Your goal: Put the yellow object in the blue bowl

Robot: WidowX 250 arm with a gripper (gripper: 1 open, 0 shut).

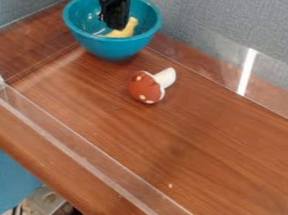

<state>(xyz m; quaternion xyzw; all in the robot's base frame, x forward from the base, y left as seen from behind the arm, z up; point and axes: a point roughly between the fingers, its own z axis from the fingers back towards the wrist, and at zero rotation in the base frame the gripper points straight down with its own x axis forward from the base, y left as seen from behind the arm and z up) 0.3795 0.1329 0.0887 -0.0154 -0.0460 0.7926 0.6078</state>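
So the yellow banana-ish toy is sitting inside the blue bowl, down on the bowl floor toward the 3 o'clock side of the rim, partly hidden behind the gripper. The bowl itself sits at the far left corner of the wooden surface, roughly 10 o'clock from the middle.

The fingers look pinched together, and I can't see them around anything; the toy seems to lie loose below and beside them, not gripped. The gripper points straight down over the bowl's centre, which makes sense if the drop was meant to land inside the deep walls, not on the rim.

Only a curved sliver of the toy shows, so I'm guessing a bit: its long axis seems to run from about 8 o'clock to 2 o'clock, hugging the bowl's inner curve. Can't tell which end is which.

The red-capped mushroom lies on its side out on the surface, well apart from the bowl, cap toward 7 o'clock, stem toward 1 o'clock.
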